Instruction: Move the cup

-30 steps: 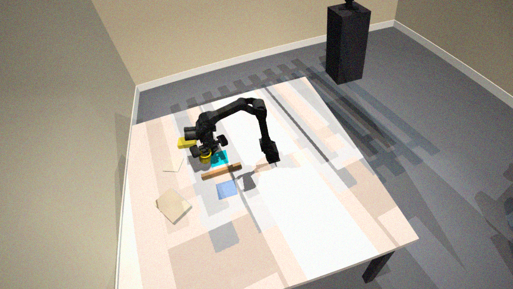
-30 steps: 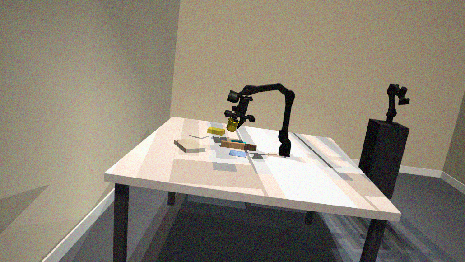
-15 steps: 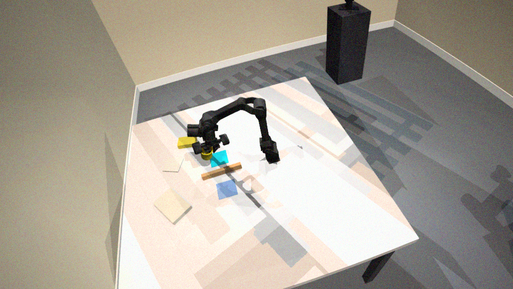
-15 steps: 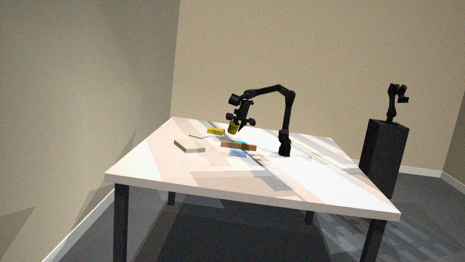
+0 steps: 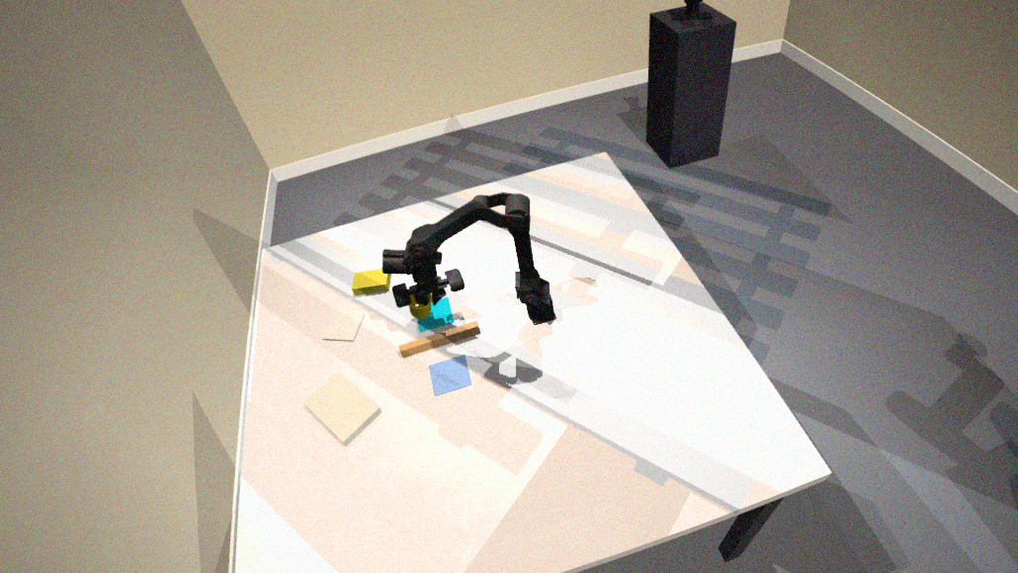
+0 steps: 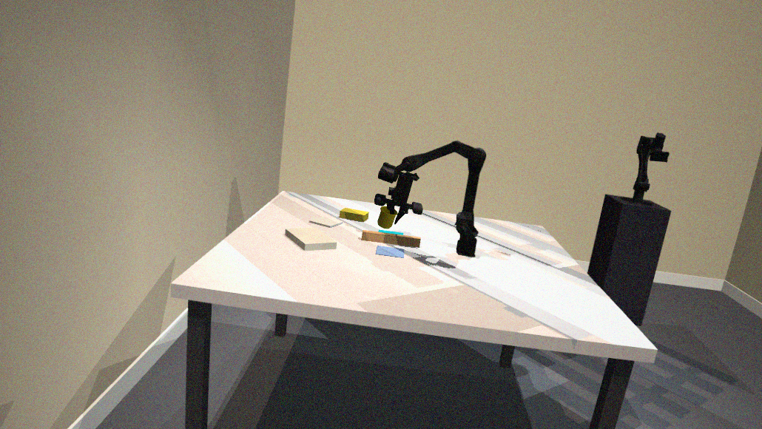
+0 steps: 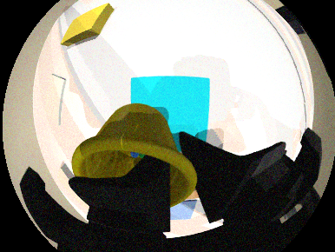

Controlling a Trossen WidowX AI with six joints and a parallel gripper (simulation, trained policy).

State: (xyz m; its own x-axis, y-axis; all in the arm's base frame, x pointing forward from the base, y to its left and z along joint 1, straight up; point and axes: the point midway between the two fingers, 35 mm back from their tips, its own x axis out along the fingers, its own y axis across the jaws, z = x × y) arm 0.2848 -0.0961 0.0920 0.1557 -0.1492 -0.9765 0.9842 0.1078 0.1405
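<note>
On my screens the table (image 5: 541,441) (image 6: 341,311) carries everything, with the black arm (image 5: 456,216) (image 6: 469,186) bent over it. My gripper (image 5: 427,292) (image 6: 395,214) (image 7: 173,137) is nearly shut, its fingers closed on the wall of the yellow cup (image 5: 420,307) (image 6: 386,217) (image 7: 134,126). I have that cup up off the table, slightly tilted, near the cyan pad (image 5: 439,313) (image 6: 391,232) (image 7: 182,97). A pale square slab (image 5: 343,407) (image 6: 311,238) lies well apart from it. The orange bar (image 5: 439,340) (image 6: 390,238) lies between the cyan pad and the blue pad (image 5: 450,374) (image 6: 389,251) (image 7: 183,210). The yellow block (image 5: 371,282) (image 6: 353,214) (image 7: 88,23) sits beyond the bar. Smallest of all, I can make out blue and green marbles (image 7: 134,155) inside the cup.
</note>
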